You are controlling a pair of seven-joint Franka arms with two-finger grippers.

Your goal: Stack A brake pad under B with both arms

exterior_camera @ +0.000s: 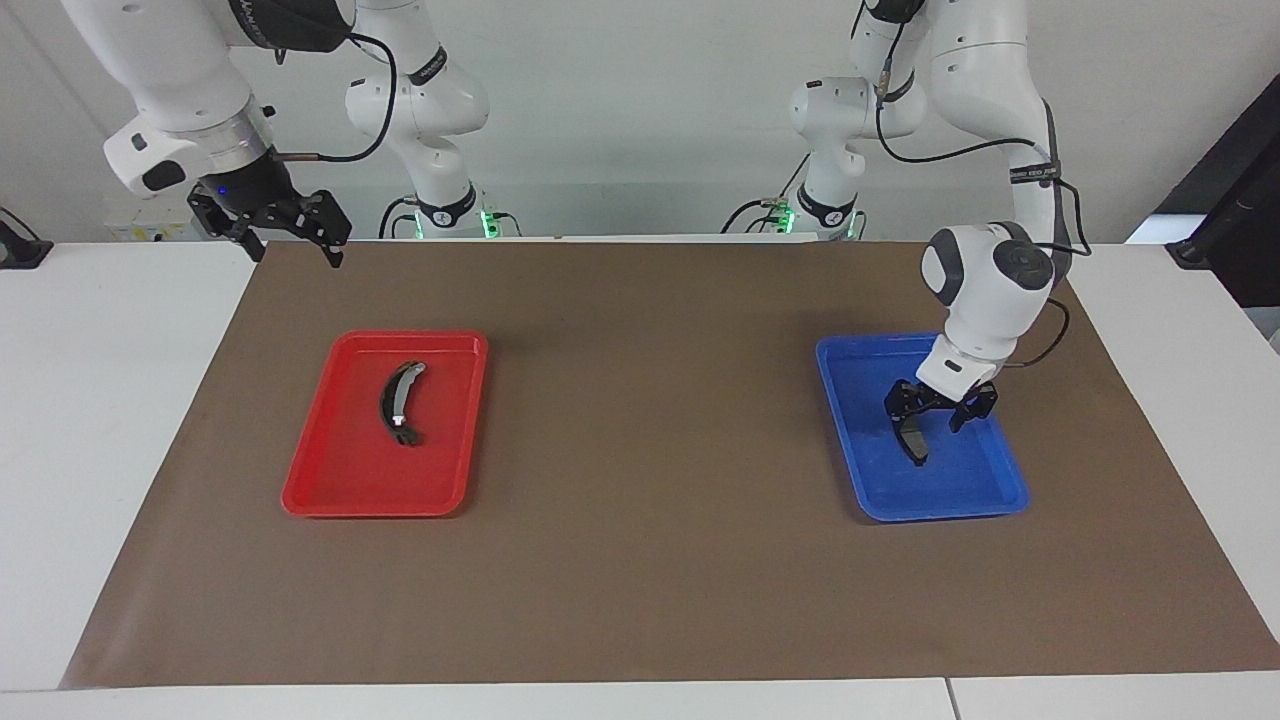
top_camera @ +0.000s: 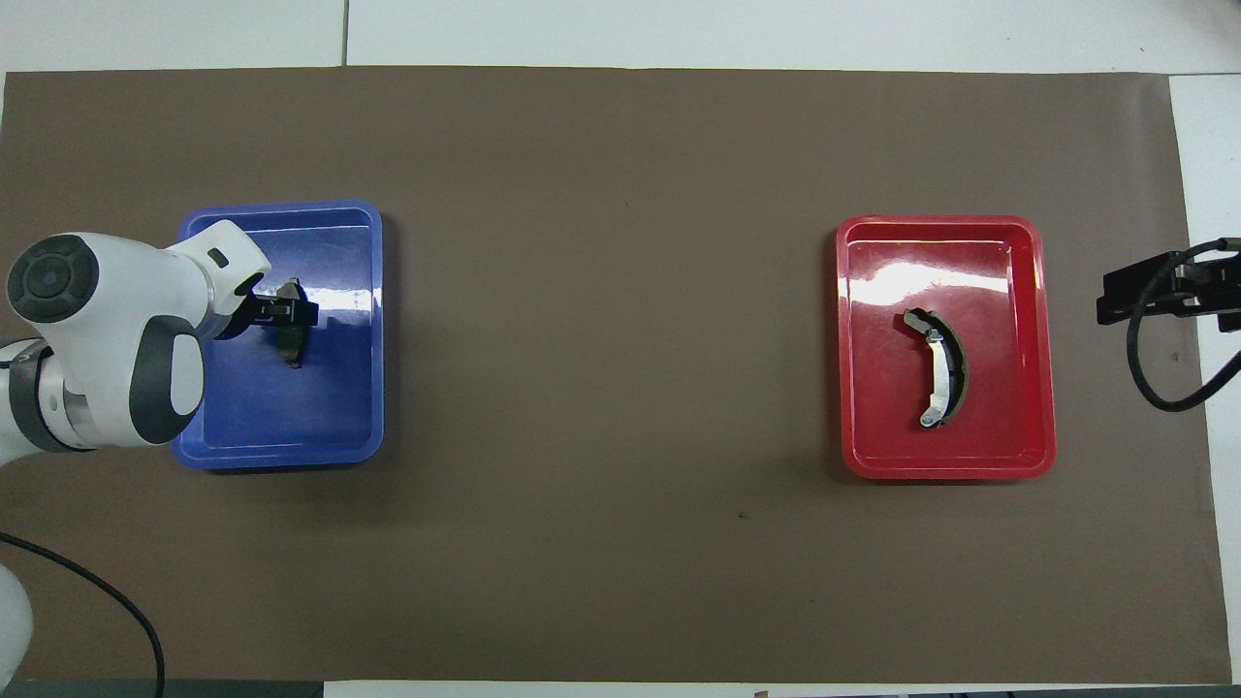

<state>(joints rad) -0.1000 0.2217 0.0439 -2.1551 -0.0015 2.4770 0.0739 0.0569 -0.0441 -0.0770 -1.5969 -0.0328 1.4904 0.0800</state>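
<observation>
Brake pad A (exterior_camera: 912, 440) lies in the blue tray (exterior_camera: 1000, 490) toward the left arm's end of the bench, with no readable writing on it. Left gripper (exterior_camera: 938, 415) is low in that tray, its fingers spread and straddling the pad's end; contact cannot be told. B (exterior_camera: 399, 402) rests in the red tray (exterior_camera: 330, 490). Right gripper (exterior_camera: 290, 235) waits, spread and empty, over the brown mat's (exterior_camera: 640, 560) edge.

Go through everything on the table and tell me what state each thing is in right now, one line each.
A brake pad: lying in the blue tray, open fingers either side.
B: lying untouched in the red tray.
Blue tray: holds the pad.
Red tray: holds B.
Left gripper: open, low in the blue tray over the pad.
Right gripper: open, waiting high over the table edge.
</observation>
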